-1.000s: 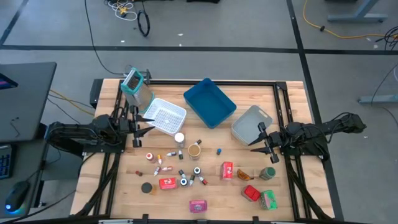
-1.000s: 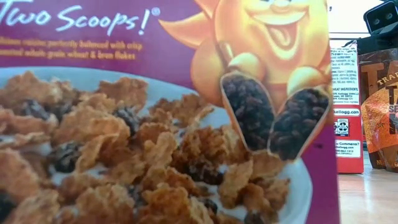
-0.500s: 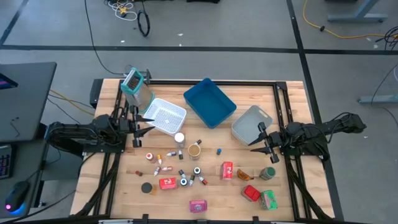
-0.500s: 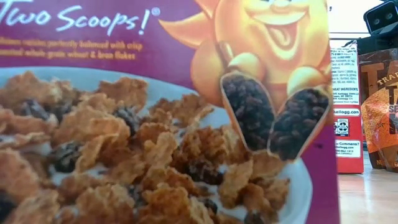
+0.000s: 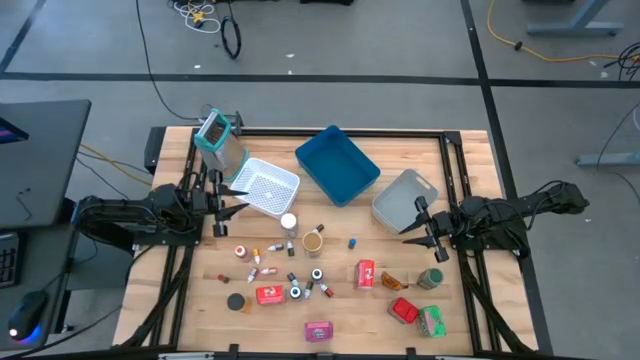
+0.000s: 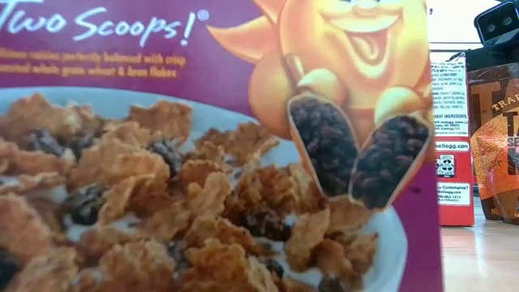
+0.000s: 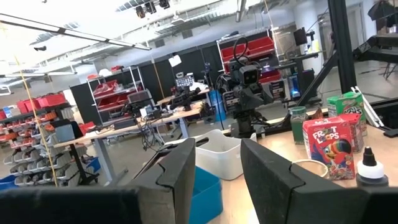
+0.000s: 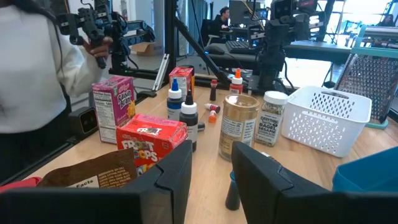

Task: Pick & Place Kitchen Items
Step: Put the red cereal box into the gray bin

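The kitchen items lie scattered over the near half of the table: a white-capped jar (image 5: 288, 222), a brown jar (image 5: 313, 240), a red box (image 5: 365, 273), a red tin (image 5: 267, 294), a pink box (image 5: 319, 330), a green packet (image 5: 432, 321) and several thumb-sized bottles (image 5: 257, 253). My left gripper (image 5: 228, 200) hovers open at the table's left, just beside the white mesh basket (image 5: 268, 187). My right gripper (image 5: 418, 228) hovers open at the table's right, at the near edge of the grey bin (image 5: 405, 198). Neither one holds anything. The wrist views show both pairs of fingers, left gripper (image 7: 214, 177) and right gripper (image 8: 211, 171), apart.
A blue tray (image 5: 337, 163) stands tilted at the far middle, and a teal-topped grater (image 5: 218, 140) at the far left. A purple cereal box (image 6: 211, 146) fills the low view. In the right wrist view a person's white sleeve (image 8: 31, 68) shows beyond the table.
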Controlling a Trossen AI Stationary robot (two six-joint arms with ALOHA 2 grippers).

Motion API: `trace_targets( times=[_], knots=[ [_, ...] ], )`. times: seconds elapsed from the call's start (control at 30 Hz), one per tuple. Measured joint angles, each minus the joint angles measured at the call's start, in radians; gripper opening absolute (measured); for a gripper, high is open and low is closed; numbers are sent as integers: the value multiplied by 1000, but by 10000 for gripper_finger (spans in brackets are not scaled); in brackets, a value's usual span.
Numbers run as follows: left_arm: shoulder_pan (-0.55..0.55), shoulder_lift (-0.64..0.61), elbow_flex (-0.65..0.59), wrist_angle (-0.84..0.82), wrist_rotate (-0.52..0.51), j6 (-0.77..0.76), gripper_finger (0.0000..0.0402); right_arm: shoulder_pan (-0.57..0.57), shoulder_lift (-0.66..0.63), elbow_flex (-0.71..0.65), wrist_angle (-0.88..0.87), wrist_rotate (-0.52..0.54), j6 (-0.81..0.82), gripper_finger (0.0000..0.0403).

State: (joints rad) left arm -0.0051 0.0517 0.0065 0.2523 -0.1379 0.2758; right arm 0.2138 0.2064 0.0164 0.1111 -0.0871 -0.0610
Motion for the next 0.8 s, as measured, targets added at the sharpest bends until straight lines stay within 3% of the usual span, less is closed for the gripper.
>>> trace_targets(
  times=[0.13, 0.33, 0.47, 0.67, 0.8],
  knots=[
    [0, 0, 0, 0, 0, -21, 137, 0, 0, 0, 0, 0, 0, 123],
    [0, 0, 0, 0, 28, -185, 137, 0, 0, 0, 0, 0, 0, 123],
    [0, 0, 0, 0, 72, -192, 137, 0, 0, 0, 0, 0, -1, 123],
    [0, 0, 0, 0, 116, -193, 139, 0, 0, 0, 24, 1, -202, 123],
    [0, 0, 0, 2, 116, -183, 153, 0, 0, 0, 98, 1, -230, 123]
  ],
)
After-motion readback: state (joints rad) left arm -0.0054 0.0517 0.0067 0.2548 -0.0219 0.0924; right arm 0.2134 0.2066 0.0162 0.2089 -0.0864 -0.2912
